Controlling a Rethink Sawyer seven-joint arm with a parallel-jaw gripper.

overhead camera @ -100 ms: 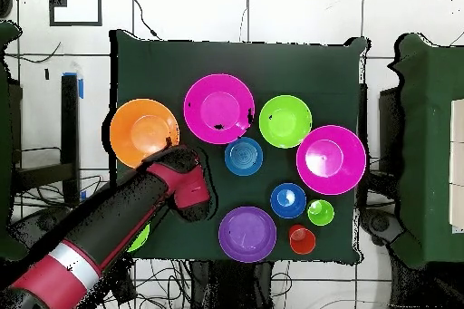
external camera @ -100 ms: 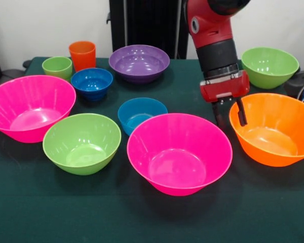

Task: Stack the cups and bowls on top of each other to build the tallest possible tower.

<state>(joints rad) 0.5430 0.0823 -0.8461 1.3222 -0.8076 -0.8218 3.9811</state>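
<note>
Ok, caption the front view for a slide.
Open gripper hangs at the orange bowl's rim; all bowls and cups stand unstacked on the table.

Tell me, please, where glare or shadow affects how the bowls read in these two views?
Front view: white highlights glint inside the purple bowl and the near pink bowl, which casts a soft shadow onto the dark cloth. Overhead view: the arm hides most of one green bowl.

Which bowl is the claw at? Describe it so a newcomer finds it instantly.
Follow the red arm down to its open claw, whose tips straddle the left rim of the big orange bowl at the table's edge. It is the only orange bowl; the one other orange item is a small tumbler far across the table, and the neighbouring big bowl is pink.
</note>
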